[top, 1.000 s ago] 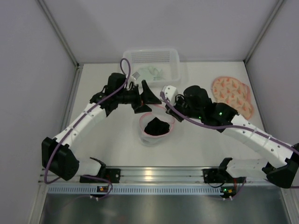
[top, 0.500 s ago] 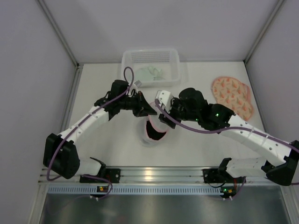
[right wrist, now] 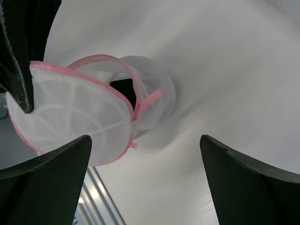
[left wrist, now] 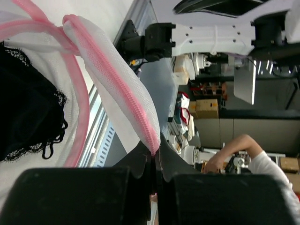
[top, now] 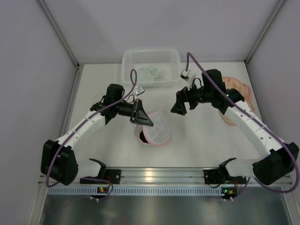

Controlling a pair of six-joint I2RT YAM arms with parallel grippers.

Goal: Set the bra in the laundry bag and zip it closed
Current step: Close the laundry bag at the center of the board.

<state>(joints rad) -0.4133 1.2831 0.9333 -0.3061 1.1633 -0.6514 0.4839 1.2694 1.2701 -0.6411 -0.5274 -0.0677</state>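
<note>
While the left tool is clenched on the pink zipper edge of the laundry bag, the white mesh lid that it grips leans across the bag's mouth without sealing it. A dark gap shows between lid and rim in the right wrist view. The black lace bra lies inside the bag, seen through the opening just beside the pink binding. The bag itself sits on the white worktop, roughly midway between the two arms and a little toward the left one. The right tool is released, its fingers spread wide, and it hangs above the worktop to the right of the bag, apart from it. A clear plastic basket stands at the far edge, and a peach patterned cloth lies partly under the right arm.
</note>
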